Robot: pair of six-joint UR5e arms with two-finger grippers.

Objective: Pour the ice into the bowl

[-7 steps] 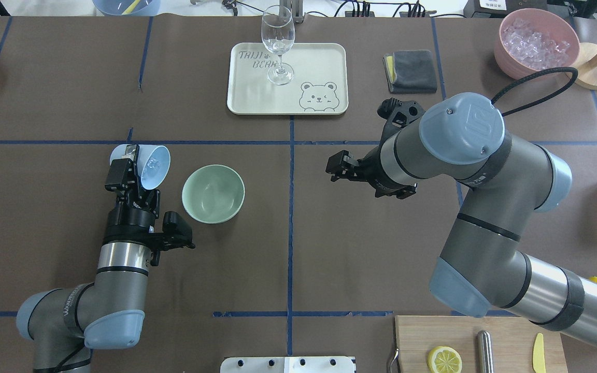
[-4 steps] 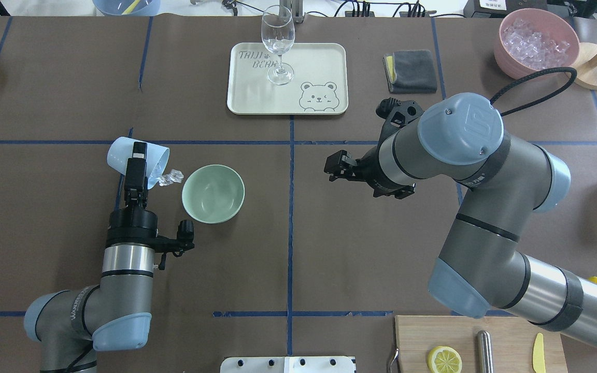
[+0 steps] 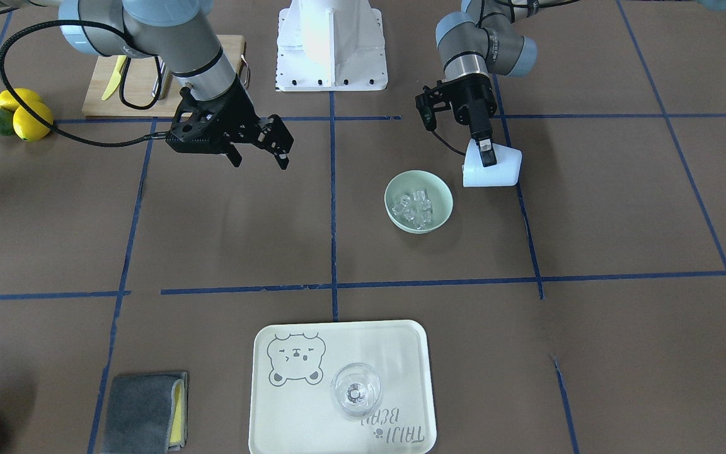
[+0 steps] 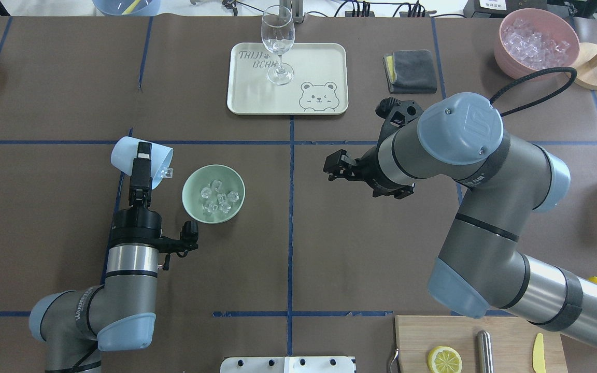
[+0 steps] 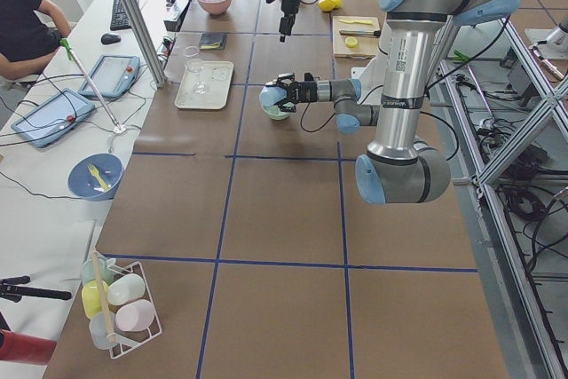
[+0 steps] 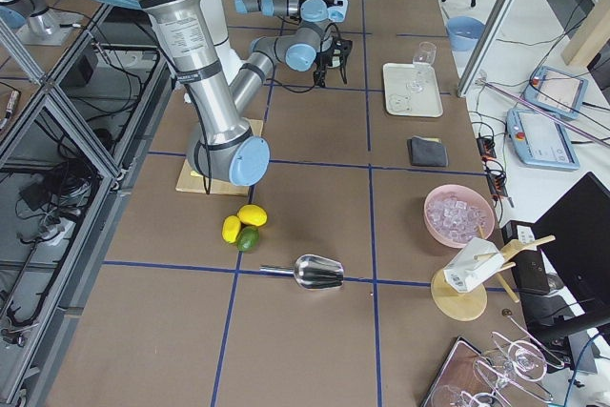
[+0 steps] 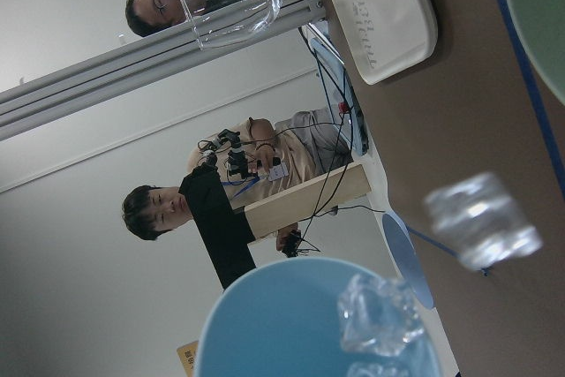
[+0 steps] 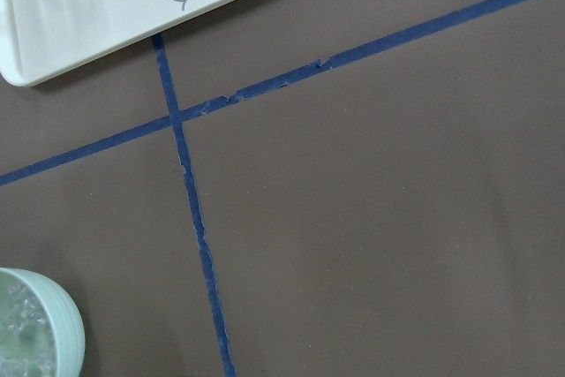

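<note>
L gripper clamps the tilted light blue cup at 10 o'clock of the mint bowl, where most ice sits, one cube at cup lip; cubes look slick, hard, light, so handle via cup wall; R gripper jaws apart, empty.

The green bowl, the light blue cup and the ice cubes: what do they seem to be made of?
The green bowl looks like matte plastic or melamine: even mint colour, soft dull highlights, no sharp glare. The light blue cup is probably plastic too: opaque, smooth, uniformly coloured. The ice is clear and glassy with bright glints; real ice or acrylic, I cannot tell.
</note>
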